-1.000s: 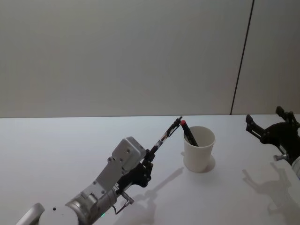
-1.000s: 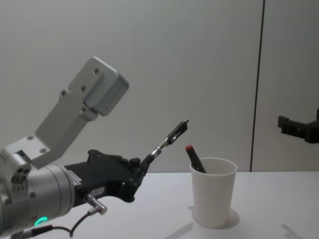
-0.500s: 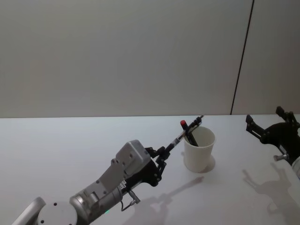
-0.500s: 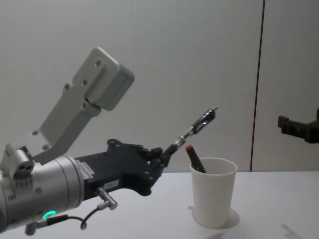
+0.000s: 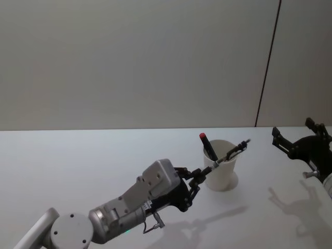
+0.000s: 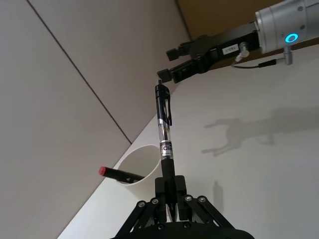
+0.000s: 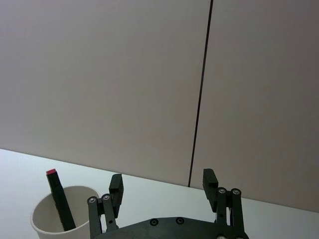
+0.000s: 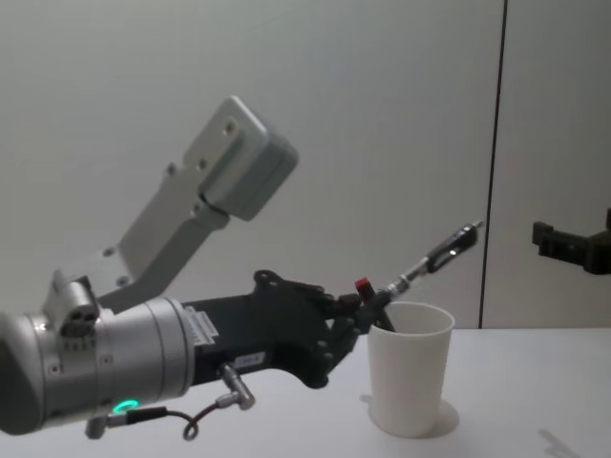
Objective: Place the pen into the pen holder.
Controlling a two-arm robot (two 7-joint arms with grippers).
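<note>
While left claw (image 5: 199,177) pinches its lower end, pen (image 5: 228,154) slanting up-right over pen holder (image 5: 222,176), right claw (image 5: 294,136) open, far right.

Left gripper (image 8: 374,305) reaches in from the left, just left of the pen holder (image 8: 410,370), jaws closed on the pen's low end. Pen (image 8: 431,258) tilts up to the right, crossing above the pen holder's rim, its tip past the right side. Red-capped marker (image 8: 364,286) stands in the pen holder, leaning left. Pen holder upright on the white counter (image 8: 516,405). Right gripper (image 8: 571,244) at the right edge, raised, well apart.
</note>
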